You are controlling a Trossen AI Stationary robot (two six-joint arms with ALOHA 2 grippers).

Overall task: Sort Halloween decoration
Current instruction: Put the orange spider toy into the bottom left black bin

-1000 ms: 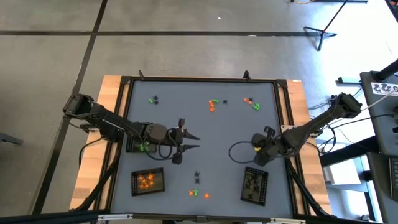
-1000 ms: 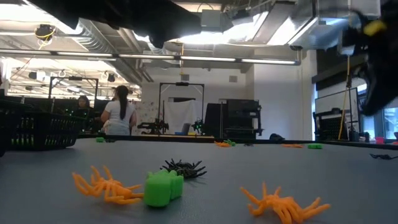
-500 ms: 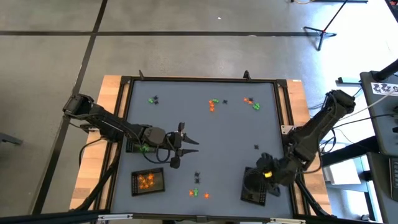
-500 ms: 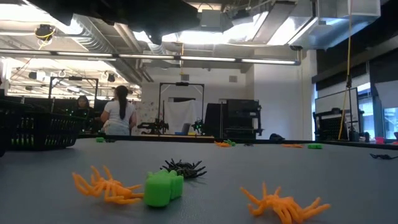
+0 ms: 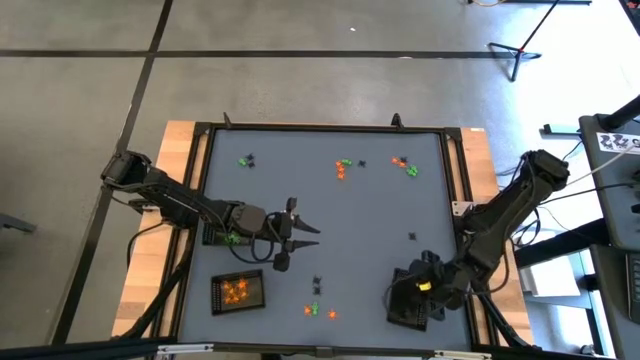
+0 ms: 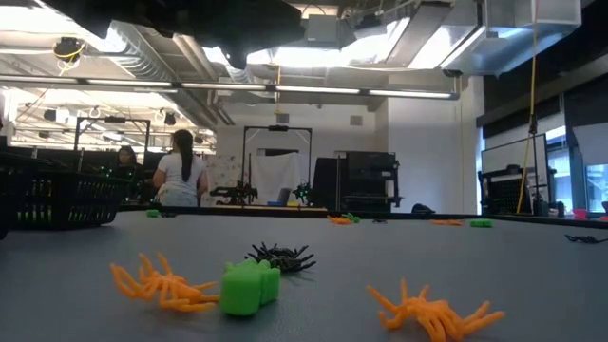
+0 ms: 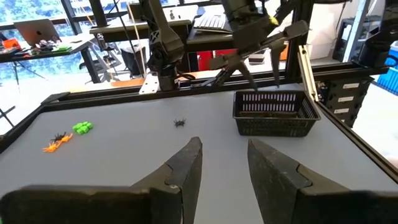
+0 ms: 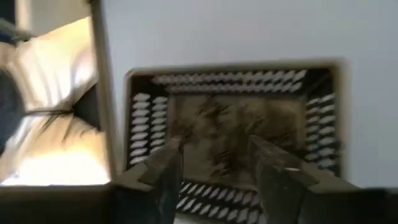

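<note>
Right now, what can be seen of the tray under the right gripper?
The tray is a black rectangular basket with slotted mesh walls, sitting flat on the grey table near its front right corner. Dark trinkets lie inside. The right gripper hangs just over it, fingers apart, not touching it as far as shows.

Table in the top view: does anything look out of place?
Yes. One black trinket lies alone on the grey table, near the black tray under the open right pincer. Other trinkets lie in small clusters.

Orange spiders (image 6: 161, 281), a green trinket (image 6: 249, 286) and black spider (image 6: 281, 256) on grey table (image 6: 532, 266).
</note>
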